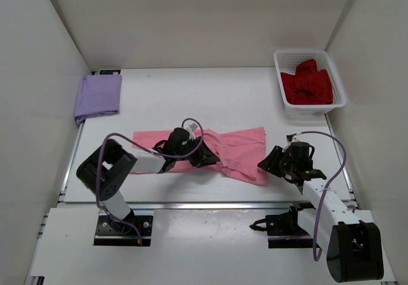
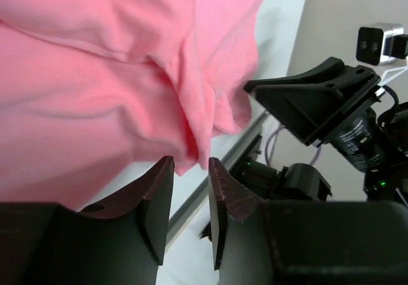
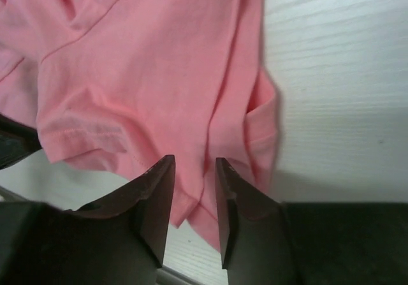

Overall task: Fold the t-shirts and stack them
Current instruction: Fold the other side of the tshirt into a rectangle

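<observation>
A: OK, risk check. The pink soft-fabric short-sleeved t-shirt (image 1: 239, 148) lies bunched across the middle of the white desk (image 1: 191, 94), no clean fold yet. At its middle sits the left end effector (image 2: 190, 170), jaws narrowly apart, a fold tip right at the fingertips, not clamped afaict.

B: And the right end effector (image 3: 194, 170)?

A: At the shirt's near-right hem corner. Narrow gap too, cloth showing through it. Can't tell if it straddles the hem or just hovers over it.

B: Failure modes?

A: 1) Right closes on several layers there, so it drags the whole bundle instead of one edge. 2) Left lifts off w/ cloth snagged on a pad, so the fold comes undone. 3) Shirt's near edge is close to the desk front; a pull toward the bases could slide it off. 4) Arms work near each other, so collision risk.

B: Other shirts?

A: The lavender purple fabric t-shirt (image 1: 97, 95) is folded at the far-left corner, well apart. The dark red fabric t-shirt (image 1: 307, 86) is crumpled inside the white plastic lattice basket (image 1: 310, 110), far right. IMO roughly a third done.
</observation>
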Robot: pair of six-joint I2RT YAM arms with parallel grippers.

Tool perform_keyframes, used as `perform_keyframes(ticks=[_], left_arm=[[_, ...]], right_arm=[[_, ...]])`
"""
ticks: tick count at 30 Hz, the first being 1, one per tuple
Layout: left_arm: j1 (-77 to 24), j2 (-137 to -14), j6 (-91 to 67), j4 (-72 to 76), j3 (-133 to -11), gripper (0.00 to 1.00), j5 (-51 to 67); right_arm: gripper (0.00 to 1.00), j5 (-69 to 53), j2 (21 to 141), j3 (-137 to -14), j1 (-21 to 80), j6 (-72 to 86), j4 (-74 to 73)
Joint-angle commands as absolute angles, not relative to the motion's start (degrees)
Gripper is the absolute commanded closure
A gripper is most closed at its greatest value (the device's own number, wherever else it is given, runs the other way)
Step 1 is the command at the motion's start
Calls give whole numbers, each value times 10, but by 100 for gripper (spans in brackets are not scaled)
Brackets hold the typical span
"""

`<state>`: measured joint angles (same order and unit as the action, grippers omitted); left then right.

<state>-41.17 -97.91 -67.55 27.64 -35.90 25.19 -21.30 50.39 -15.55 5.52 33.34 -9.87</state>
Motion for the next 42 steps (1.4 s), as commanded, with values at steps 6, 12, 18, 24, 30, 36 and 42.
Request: perform_keyframes(ticks=[6, 12, 18, 24, 30, 36, 42], left_arm=[[-261, -787, -571, 146, -257, 59, 205], [-94, -701, -519, 69, -187, 58, 205], [-58, -673, -501, 22, -152, 58, 205], [-2, -675, -464, -15, -143, 59, 185], [28, -709, -454, 4, -152, 61, 210], [55, -710, -425, -36, -163, 61, 209], [65, -714, -403, -55, -181, 62, 205]], right_arm=[[59, -161, 533, -179, 16, 303, -82], [49, -81, 537, -189, 46, 304, -109], [46, -136, 574, -174, 41, 309, -97], [50, -107, 537, -159, 28, 311, -91], [78, -175, 641, -182, 29, 303, -34], [100, -173, 680, -219, 3, 306, -15], [100, -171, 734, -294, -75, 300, -11]])
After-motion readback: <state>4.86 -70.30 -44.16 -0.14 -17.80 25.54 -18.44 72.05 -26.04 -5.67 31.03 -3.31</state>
